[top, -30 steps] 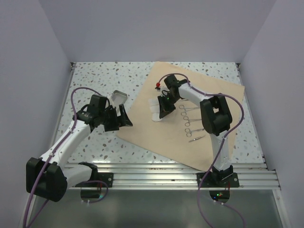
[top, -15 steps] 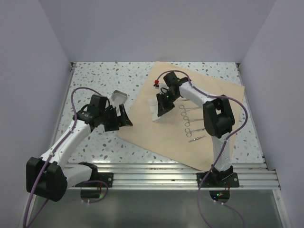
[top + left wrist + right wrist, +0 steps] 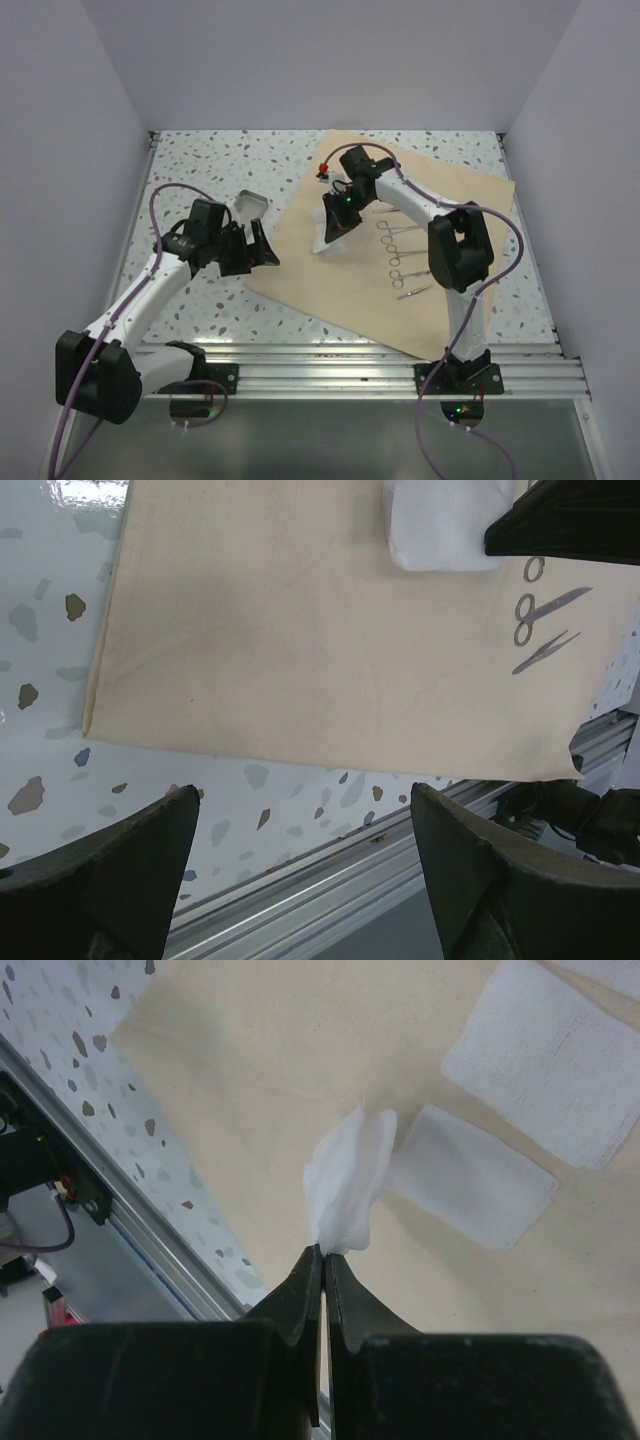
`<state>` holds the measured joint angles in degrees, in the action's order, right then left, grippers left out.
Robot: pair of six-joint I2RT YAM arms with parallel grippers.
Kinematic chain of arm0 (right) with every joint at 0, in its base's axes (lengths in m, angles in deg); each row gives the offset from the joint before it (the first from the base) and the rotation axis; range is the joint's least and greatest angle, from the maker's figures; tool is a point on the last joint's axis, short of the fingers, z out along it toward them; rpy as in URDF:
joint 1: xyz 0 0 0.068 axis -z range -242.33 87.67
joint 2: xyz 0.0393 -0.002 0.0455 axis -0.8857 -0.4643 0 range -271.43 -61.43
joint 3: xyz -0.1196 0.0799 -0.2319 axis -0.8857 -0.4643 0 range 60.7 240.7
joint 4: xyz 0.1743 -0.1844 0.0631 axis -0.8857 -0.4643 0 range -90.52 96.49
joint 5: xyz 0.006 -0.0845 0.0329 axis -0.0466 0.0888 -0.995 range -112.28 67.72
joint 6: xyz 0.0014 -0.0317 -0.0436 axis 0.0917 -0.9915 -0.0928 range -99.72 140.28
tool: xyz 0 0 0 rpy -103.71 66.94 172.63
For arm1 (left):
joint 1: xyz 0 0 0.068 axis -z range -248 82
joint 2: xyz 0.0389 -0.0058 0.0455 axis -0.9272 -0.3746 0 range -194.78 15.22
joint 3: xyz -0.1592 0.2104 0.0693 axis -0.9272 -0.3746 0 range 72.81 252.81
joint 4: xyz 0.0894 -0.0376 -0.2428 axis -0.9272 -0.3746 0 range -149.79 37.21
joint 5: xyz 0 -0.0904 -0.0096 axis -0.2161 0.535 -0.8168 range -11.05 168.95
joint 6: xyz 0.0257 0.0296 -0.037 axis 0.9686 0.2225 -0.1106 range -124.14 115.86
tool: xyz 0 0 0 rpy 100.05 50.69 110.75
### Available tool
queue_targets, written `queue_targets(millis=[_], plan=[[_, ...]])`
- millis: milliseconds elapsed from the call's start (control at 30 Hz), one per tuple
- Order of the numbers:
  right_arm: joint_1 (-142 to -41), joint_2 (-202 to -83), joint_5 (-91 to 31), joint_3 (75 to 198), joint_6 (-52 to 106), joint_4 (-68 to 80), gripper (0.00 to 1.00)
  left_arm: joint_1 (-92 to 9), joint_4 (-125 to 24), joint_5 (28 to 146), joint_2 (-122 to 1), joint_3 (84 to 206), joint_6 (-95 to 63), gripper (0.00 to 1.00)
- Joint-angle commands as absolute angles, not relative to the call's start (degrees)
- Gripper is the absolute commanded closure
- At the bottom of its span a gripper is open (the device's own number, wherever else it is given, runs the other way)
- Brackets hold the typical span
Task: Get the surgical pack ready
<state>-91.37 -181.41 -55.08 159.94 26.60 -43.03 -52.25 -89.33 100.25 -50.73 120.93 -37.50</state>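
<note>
Gauze [image 3: 350, 1175] hangs pinched in the clenched right gripper [image 3: 322, 1252] above the wrap [image 3: 230, 1070], likely raised for stacking. Other squares [image 3: 545, 1055] and instruments [image 3: 400, 255] lie on the wrap, while the left gripper [image 3: 303, 795] hovers released beside its left edge.

Place: robotics lab test cell | Enclosure: plain pale walls [image 3: 300, 60] on three sides | Surface: speckled terrazzo-look bench [image 3: 200, 170] | Mounting: slotted aluminium rail [image 3: 330, 365] at near edge, left arm [image 3: 150, 290] and right arm [image 3: 410, 200] bolted on | Wiring: purple cables [image 3: 153, 208] looping off both
</note>
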Motion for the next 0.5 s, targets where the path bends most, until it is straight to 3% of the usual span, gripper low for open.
queue_targets(millis=[0, 467], plan=[[-91.6, -183.4, -55.0, 163.2, 25.5, -45.1, 1.0, -52.7, -88.1, 100.9, -51.0, 122.6, -36.1, 0.1], [-91.3, -185.7, -52.2, 164.1, 24.4, -47.4, 1.0, -52.7, -89.5, 100.4, -51.9, 123.9, -34.5, 0.1]])
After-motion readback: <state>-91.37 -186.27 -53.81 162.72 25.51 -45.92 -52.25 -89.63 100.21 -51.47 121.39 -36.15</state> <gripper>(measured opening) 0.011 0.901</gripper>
